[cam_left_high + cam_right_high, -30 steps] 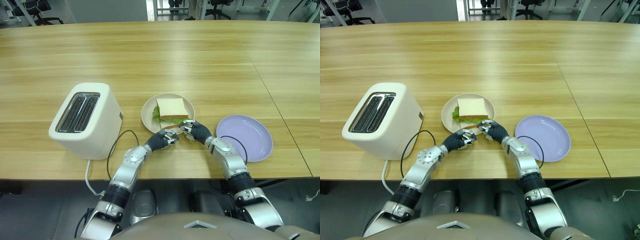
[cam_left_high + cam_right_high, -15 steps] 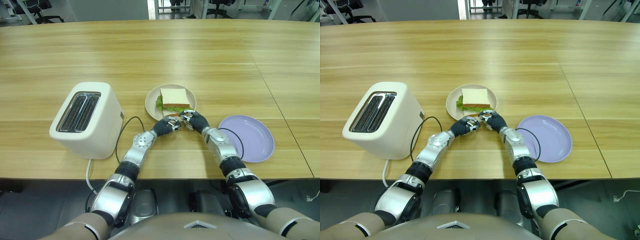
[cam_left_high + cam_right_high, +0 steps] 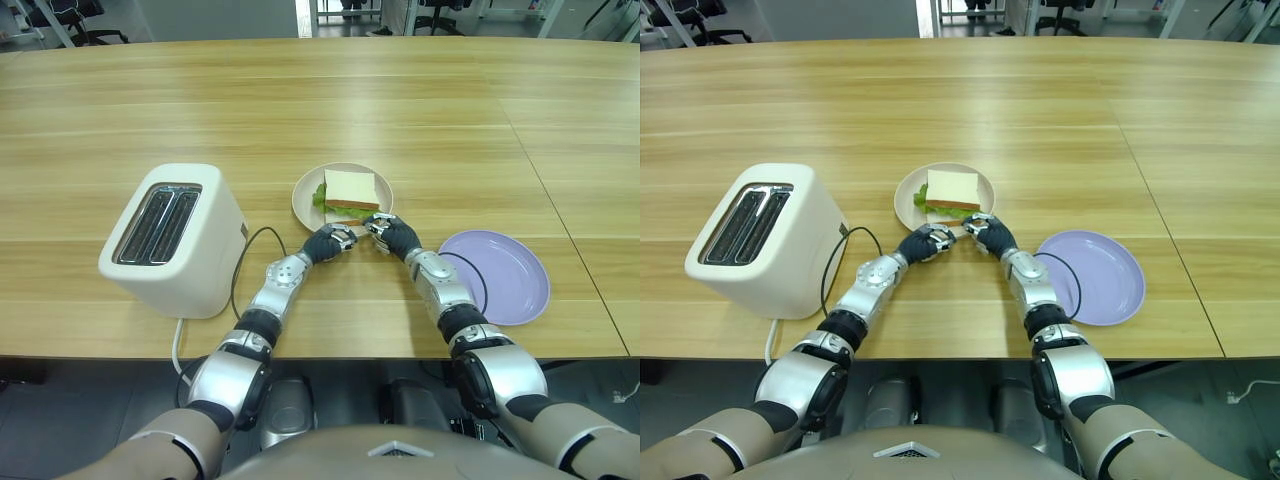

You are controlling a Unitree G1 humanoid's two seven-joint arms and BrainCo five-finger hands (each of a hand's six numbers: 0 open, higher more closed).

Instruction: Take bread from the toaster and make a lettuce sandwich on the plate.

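The sandwich (image 3: 351, 188) sits just above the centre of the frame on a round cream plate (image 3: 303, 195). A white slice of bread is on top and green lettuce (image 3: 319, 196) pokes out at its left side.

Both of the robot's hands are at the plate's lower rim. The left hand (image 3: 324, 243) is at the lower left of the rim and the right hand (image 3: 392, 233) at the lower right, with only a small gap between the 2. The fingers of both hands are curled in against the rim; I cannot tell whether they pinch it.

The white toaster (image 3: 170, 240) stands at the left of the frame, well apart from the plate. Its white cable hangs over the table's edge.

A lilac plate (image 3: 500, 275) lies at the right, near the right forearm, on the wooden table (image 3: 300, 100).
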